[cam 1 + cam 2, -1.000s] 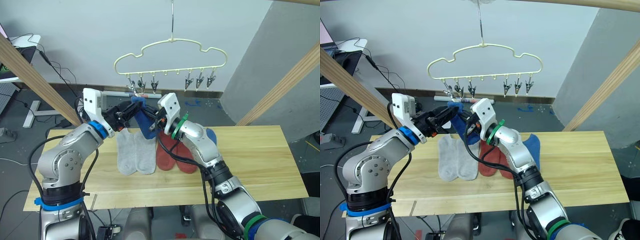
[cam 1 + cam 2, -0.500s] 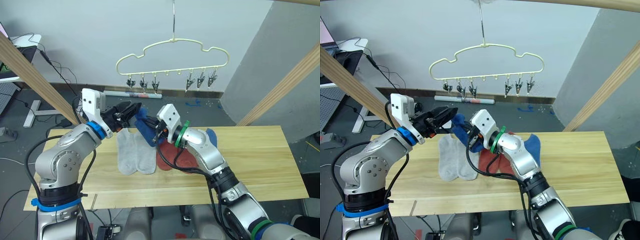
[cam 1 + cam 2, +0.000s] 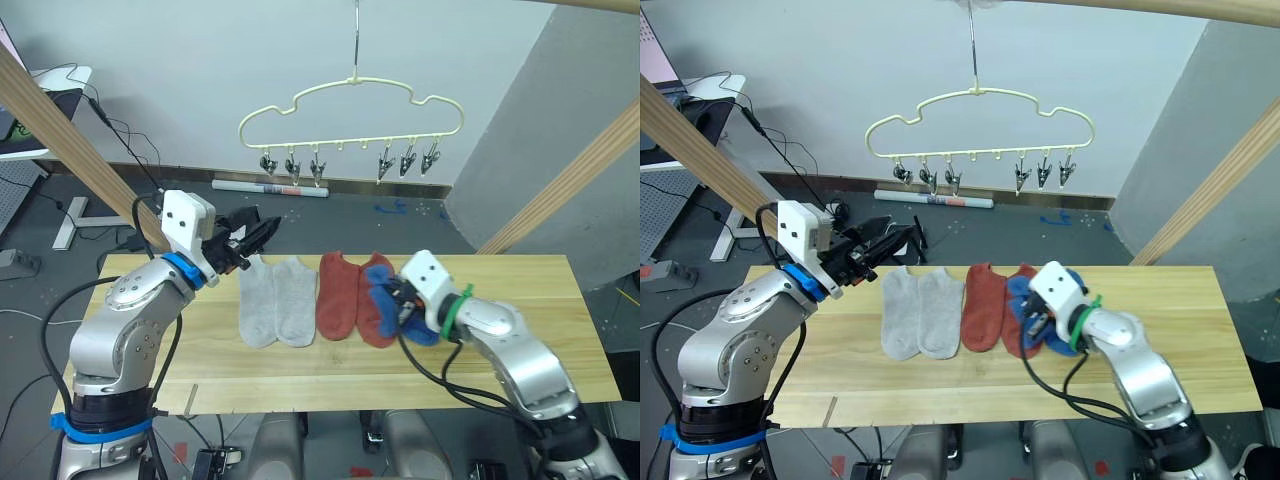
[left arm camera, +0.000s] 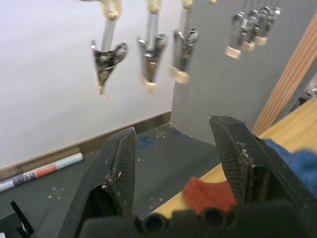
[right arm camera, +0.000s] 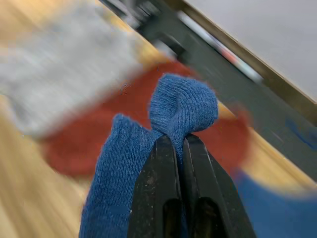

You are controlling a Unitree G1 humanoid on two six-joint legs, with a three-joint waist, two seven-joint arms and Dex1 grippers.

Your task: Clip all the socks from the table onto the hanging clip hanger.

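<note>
The cream clip hanger [image 3: 352, 107] hangs above the table's far edge, its metal clips [image 4: 150, 54] bare. Two grey socks [image 3: 275, 311] and two rust red socks [image 3: 342, 303] lie flat side by side on the table [image 3: 520, 290]. My right gripper [image 5: 176, 141] is shut on a bunched blue sock [image 5: 181, 106], low over the table just right of the red socks. More blue fabric [image 3: 428, 333] lies under that wrist. My left gripper [image 3: 256, 231] is open and empty, in the air above the table's far edge, left of and below the clips.
Slanted wooden poles [image 3: 62, 142] [image 3: 560, 182] cross at left and right. Cables and a monitor stand lie on the floor at left. A pale tube [image 3: 268, 187] lies on the floor behind the table. Bare tabletop stretches right of my right arm.
My right gripper has moved right and somewhat lower from beside my left gripper, carrying the blue sock. My left gripper has barely moved and stands apart from the sock.
</note>
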